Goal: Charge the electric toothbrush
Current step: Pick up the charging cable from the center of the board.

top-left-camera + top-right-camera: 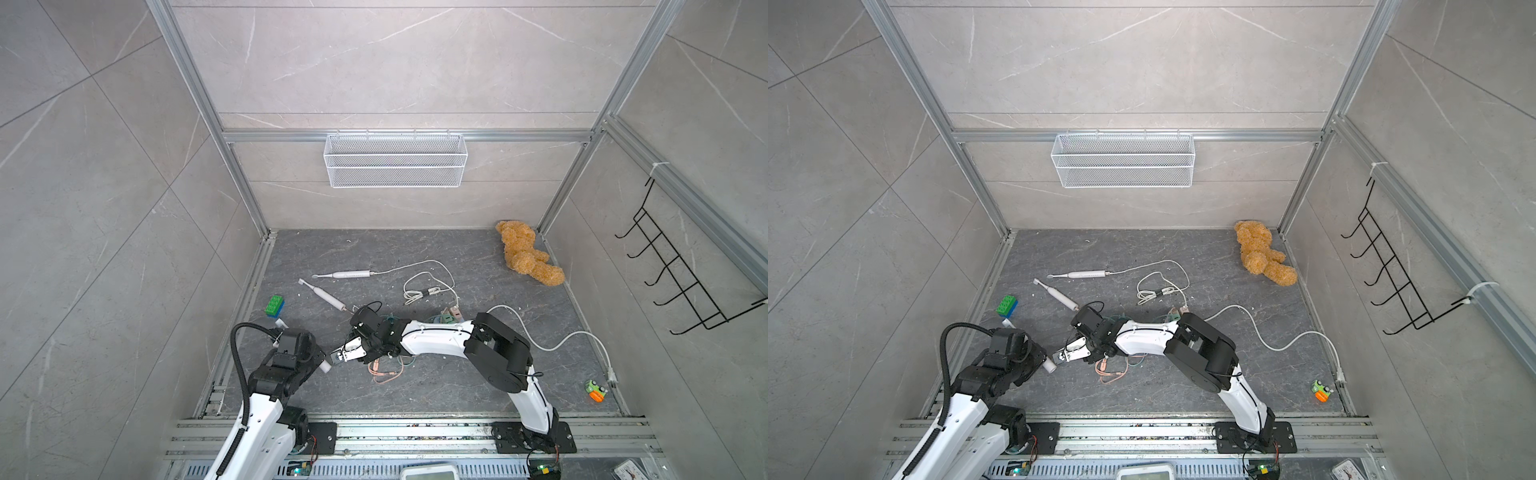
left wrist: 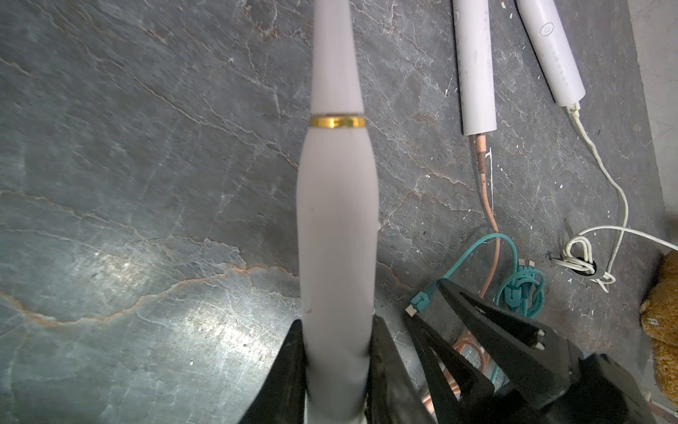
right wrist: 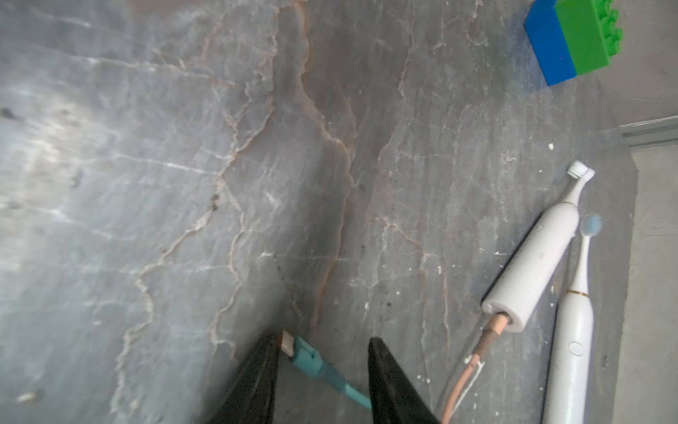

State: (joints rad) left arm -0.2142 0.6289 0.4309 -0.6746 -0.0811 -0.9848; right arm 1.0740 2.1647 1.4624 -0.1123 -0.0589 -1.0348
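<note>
Left wrist view: electric toothbrush (image 2: 337,227) is matt white, with a bulged handle that narrows past a gold ring (image 2: 337,122) into a slim neck; the head is out of frame. The left gripper (image 2: 337,325) is clamped narrow on the lower handle, one black finger on each side, and the brush is clear of the dark stone floor (image 2: 146,220). Close beside it, the right gripper (image 2: 427,298) is open over a teal plug (image 2: 418,303); its cord runs back to a coiled teal bundle (image 2: 522,290) on the floor. Right wrist view: the jaws are part-way apart with the plug lying loose slantwise between them, metal tip near one finger and cord reaching the other. Both top views: the held brush is at 8 o'clock on the floor. Its butt end (image 1: 325,367) (image 1: 1049,366) protrudes from the left gripper. The right gripper's tips sit at 2 o'clock of that end, just beside it; contact cannot be told. Two other white toothbrushes (image 1: 328,296) lie at 12 o'clock from it, each with a cord plugged in.
</note>
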